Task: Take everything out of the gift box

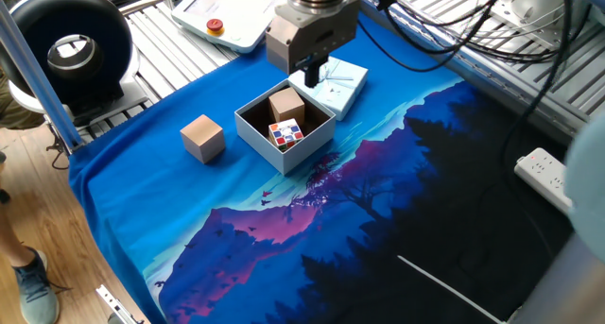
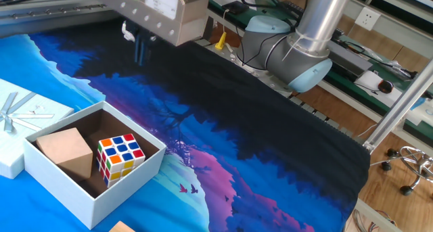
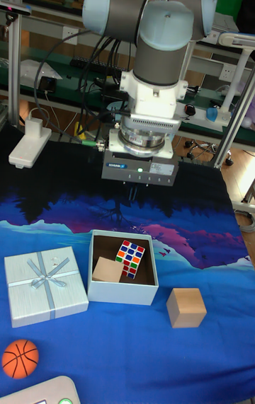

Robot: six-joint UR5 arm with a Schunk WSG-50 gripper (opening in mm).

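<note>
Grey arm [image 3: 164, 29] with pale-blue joint caps, black cables, boxy metal tool [image 3: 126, 204] (green light lit).

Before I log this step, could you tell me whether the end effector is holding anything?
Nothing: the end effector hangs empty above the cloth; two of the three cubes sit in the pale cardboard gift box.

Robotics lab — metal racks [image 3: 42, 29], cables [image 1: 473, 31]

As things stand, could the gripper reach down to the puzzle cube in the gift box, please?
Probably yes: the gift box is open-topped, the puzzle cube lies uncovered beside the wooden cube, and the gripper hangs above, empty.
</note>
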